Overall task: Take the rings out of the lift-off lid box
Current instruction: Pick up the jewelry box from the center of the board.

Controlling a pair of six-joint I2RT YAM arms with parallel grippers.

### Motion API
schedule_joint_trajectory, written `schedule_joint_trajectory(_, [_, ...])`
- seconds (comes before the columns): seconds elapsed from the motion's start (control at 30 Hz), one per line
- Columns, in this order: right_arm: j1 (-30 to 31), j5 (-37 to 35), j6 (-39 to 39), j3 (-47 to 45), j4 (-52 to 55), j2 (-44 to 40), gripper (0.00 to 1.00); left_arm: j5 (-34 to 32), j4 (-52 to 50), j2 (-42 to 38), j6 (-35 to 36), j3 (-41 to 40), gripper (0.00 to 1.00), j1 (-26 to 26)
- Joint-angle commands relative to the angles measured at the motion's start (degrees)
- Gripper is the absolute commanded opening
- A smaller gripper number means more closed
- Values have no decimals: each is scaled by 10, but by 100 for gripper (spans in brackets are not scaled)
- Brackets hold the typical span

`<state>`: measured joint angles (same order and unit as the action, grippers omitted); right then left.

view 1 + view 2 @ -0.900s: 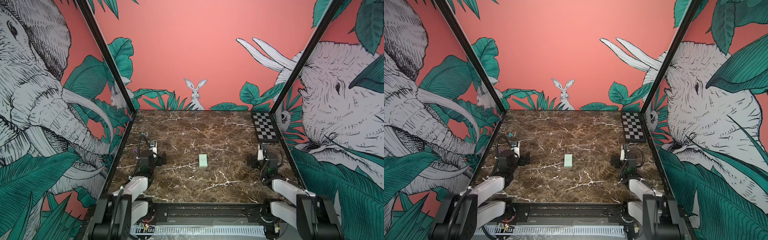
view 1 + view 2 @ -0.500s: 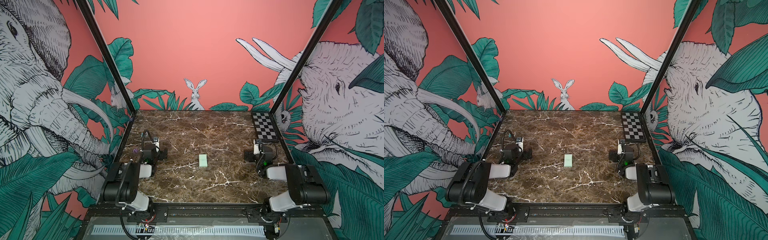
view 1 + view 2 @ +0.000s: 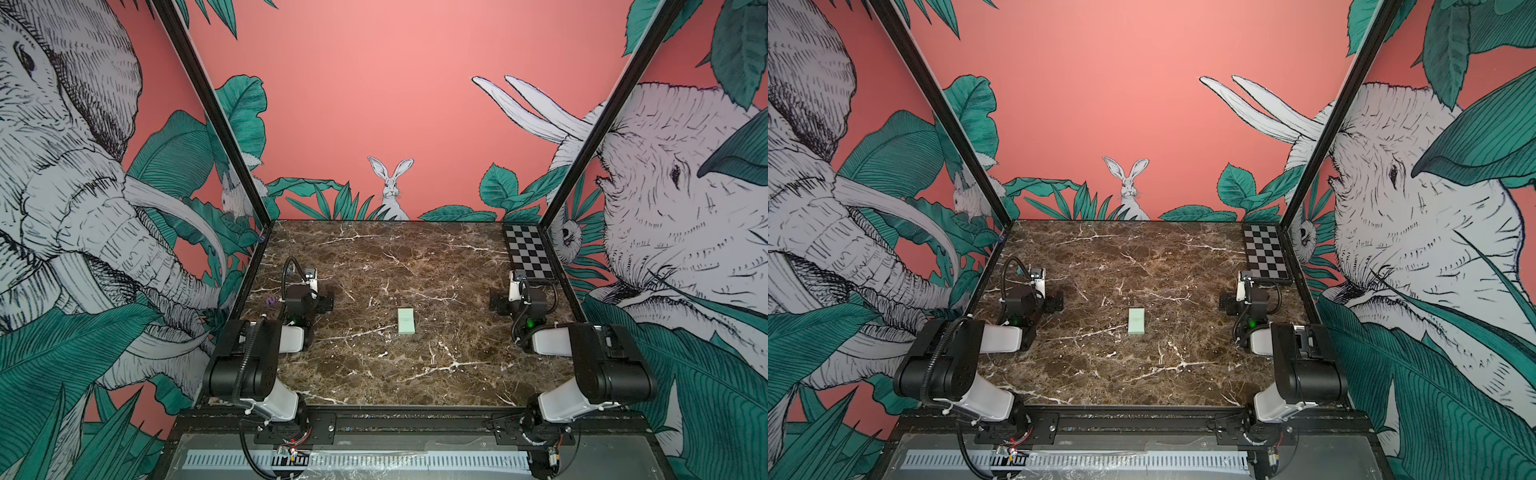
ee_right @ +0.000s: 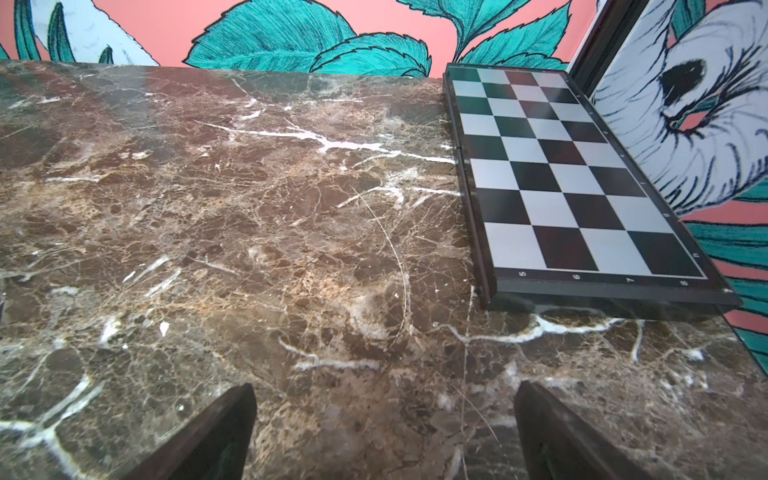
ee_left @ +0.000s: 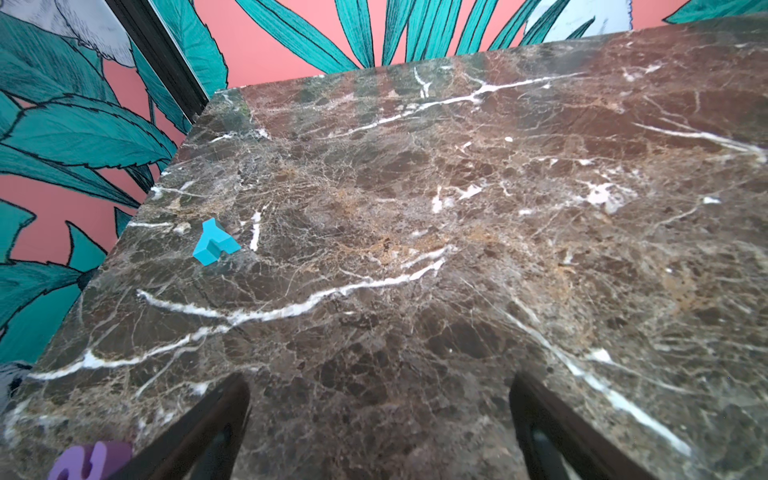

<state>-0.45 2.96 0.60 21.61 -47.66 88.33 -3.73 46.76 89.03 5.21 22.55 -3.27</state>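
Left fingers (image 5: 208, 436), right fingers (image 4: 216, 432) are sitting released, away from center-frame lift-off lid box (image 3: 405, 321). One-handed pull is likely risking lifting whole box, spilling rings.

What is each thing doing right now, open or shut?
lift-off lid box, shut, lid on, untouched.
rings, not in sight.
left gripper, open, empty.
right gripper, open, empty.
checkerboard, lying flat, nothing on it.
teal bit, lying loose.
purple bit, lying loose.

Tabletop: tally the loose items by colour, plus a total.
Mint-green box: 1
Black-and-white checkerboard: 1
Purple bit: 1
Teal bit: 1
Rings: 0 in view, box closed
Total: 4
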Motion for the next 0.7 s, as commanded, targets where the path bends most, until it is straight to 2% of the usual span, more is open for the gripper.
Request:
schedule_joint_trajectory(0.0, [-3,-14,-4,10,-42,5,99,-3,25,-1,12,13,100,5])
schedule_joint_trajectory(0.1, [-3,-17,-2,5,-51,3,99,-5,29,-2,12,11,100,5])
schedule_joint_trajectory(0.17, [-3,-63,17,-11,-71,-9,99,-31,21,-8,2,17,100,5])
schedule_joint_trajectory(0.23, [-5,-105,32,-11,-33,-49,99,-49,-29,-29,-2,35,100,5])
schedule_joint_trajectory(0.33, [-5,-129,46,53,146,-128,99,-53,-183,-66,-17,95,100,5])
schedule_joint_trajectory(0.5, [-9,-67,92,182,392,-214,99,-108,-381,-105,-78,204,99,2])
schedule_joint_trajectory(0.57, [20,-48,96,229,472,-228,99,-124,-486,-115,-116,259,99,-2])
schedule_joint_trajectory(0.67, [107,-67,108,291,570,-229,99,-135,-605,-119,-176,317,99,-12])
